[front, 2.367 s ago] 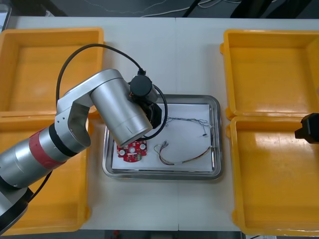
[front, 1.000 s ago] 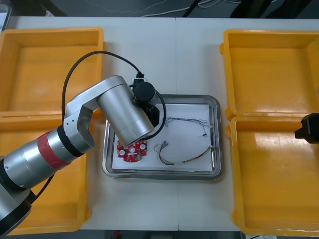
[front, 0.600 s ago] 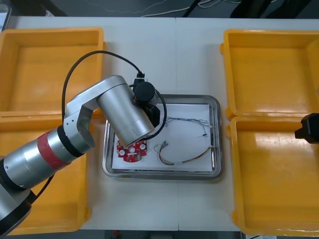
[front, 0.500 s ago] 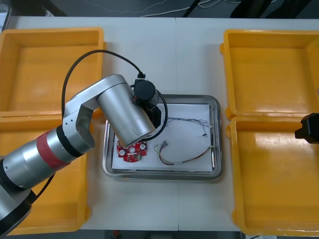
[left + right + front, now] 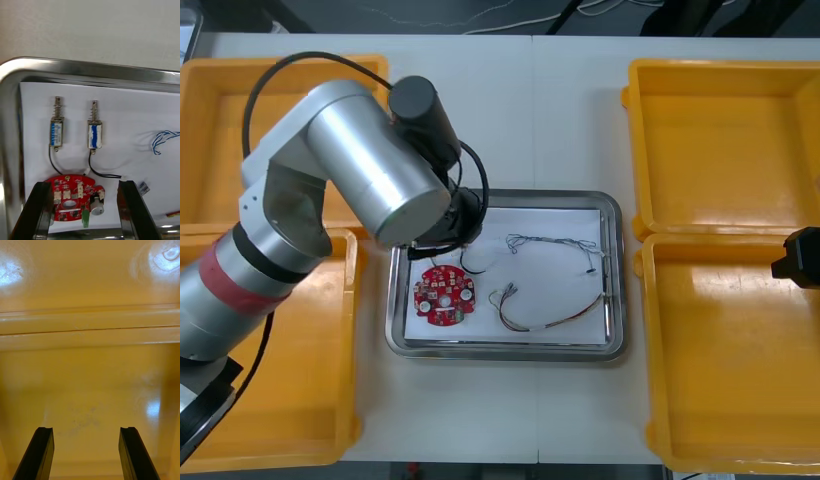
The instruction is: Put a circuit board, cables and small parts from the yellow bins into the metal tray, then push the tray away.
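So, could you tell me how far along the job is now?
Done: the circuit board, blue-and-white cable, red-and-yellow cable and two small metal parts lie in the metal tray. In hand: nothing; the left claw hovers open over it, the right claw parked open over a yellow bin. Left: pushing the tray away.

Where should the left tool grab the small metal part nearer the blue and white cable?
Grip the small metal part across its boxy body, the left tool coming straight down with a finger on each long flat side. It lies flat in the metal tray, and the gap to the neighbouring part should leave finger room.
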`<action>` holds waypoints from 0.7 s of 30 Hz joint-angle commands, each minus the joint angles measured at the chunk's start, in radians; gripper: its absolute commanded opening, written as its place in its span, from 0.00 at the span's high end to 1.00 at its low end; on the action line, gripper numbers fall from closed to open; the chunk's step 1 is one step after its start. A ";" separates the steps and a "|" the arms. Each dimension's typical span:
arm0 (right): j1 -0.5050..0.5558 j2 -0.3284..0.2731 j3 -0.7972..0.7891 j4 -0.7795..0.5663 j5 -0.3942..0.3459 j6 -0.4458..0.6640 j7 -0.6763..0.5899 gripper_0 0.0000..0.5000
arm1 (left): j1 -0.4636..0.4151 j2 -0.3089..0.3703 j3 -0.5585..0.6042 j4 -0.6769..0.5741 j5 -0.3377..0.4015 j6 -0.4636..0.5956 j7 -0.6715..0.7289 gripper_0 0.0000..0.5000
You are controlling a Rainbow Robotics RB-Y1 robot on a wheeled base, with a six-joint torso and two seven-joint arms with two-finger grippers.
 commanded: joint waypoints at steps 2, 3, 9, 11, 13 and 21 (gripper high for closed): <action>0.012 0.003 -0.030 -0.028 0.004 -0.006 0.033 0.00 | -0.040 0.137 0.124 -0.075 0.133 0.063 -0.117 0.00; 0.012 0.003 -0.030 -0.028 0.004 -0.006 0.033 0.00 | -0.040 0.148 0.134 -0.080 0.146 0.070 -0.126 0.00; 0.018 0.002 0.000 -0.039 -0.010 -0.009 0.027 0.00 | -0.036 0.246 0.236 -0.103 0.270 0.147 -0.186 0.00; 0.006 -0.002 0.013 -0.046 -0.014 -0.001 0.025 0.00 | -0.034 0.286 0.261 -0.109 0.310 0.158 -0.194 0.00; -0.003 -0.002 0.019 -0.048 -0.020 0.009 0.033 0.00 | -0.031 0.321 0.272 -0.112 0.334 0.161 -0.201 0.00; -0.054 -0.002 0.098 -0.088 -0.043 0.037 0.053 0.00 | 0.076 0.435 0.367 -0.158 0.356 0.101 -0.234 0.00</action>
